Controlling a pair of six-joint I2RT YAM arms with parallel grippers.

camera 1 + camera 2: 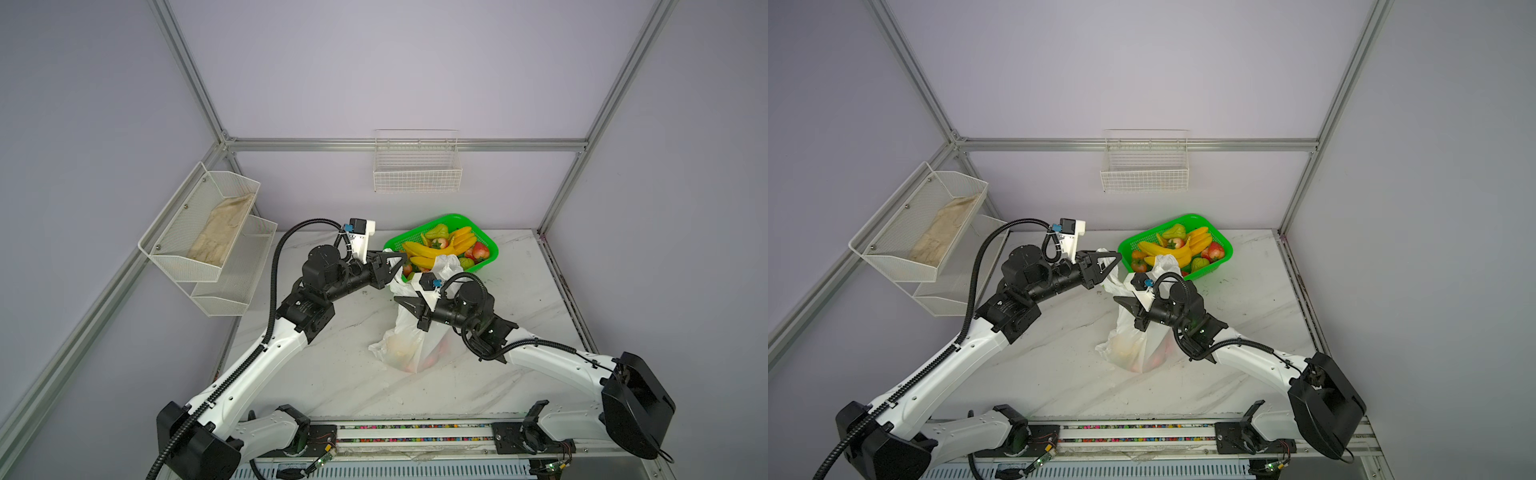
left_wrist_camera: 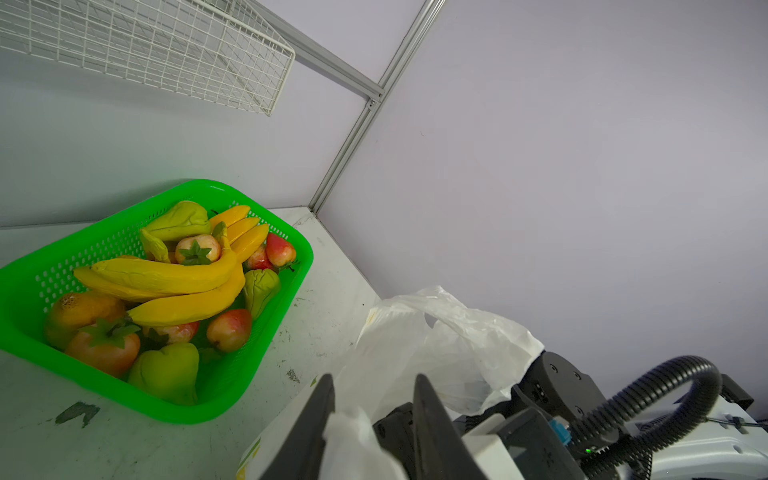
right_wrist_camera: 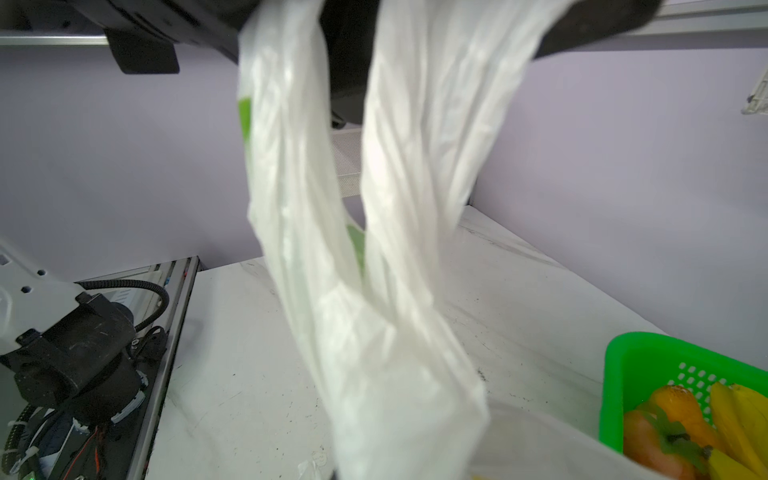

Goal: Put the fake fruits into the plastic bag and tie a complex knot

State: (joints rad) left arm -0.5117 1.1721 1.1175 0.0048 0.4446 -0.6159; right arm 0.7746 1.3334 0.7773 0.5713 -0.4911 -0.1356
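Plastic bag: rested on counter near basket, where most fruits are held. Handle is pinched by closed right pincer; left pincer is parted around a fold. Risk: fold could be dropped, slackening the bag.

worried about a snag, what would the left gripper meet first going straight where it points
Probably the plastic bag: its film bulges ahead of the left gripper, some lying between the parted jaws. The green basket sits off that line, though depth is unclear.
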